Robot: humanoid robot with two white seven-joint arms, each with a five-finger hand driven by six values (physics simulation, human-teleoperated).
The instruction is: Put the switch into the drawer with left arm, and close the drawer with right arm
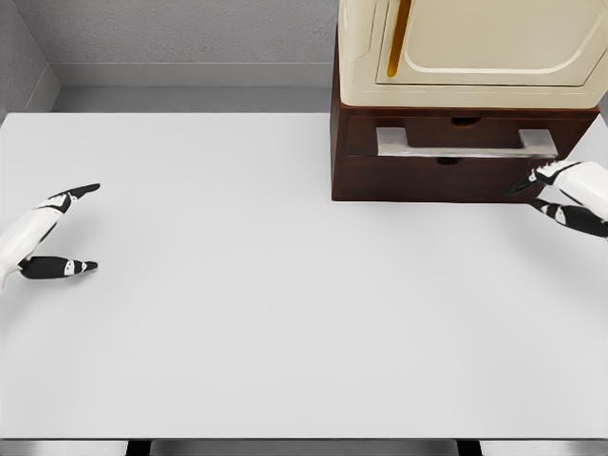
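A dark brown drawer cabinet (456, 176) stands at the back right of the white table (285, 313). Its drawer front (361, 138) carries a silver bar handle (465, 142) and looks pushed in. I see no switch anywhere in the head view. My left hand (76, 228) hovers at the table's left edge, open, finger and thumb spread wide with nothing between them. My right hand (532, 195) enters from the right edge, just beside the cabinet's lower right corner, its fingers extended and holding nothing.
A cream-coloured appliance (475, 47) with an orange strip sits on top of the cabinet. A grey wall runs behind the table. The table's front edge lies near the bottom of the picture.
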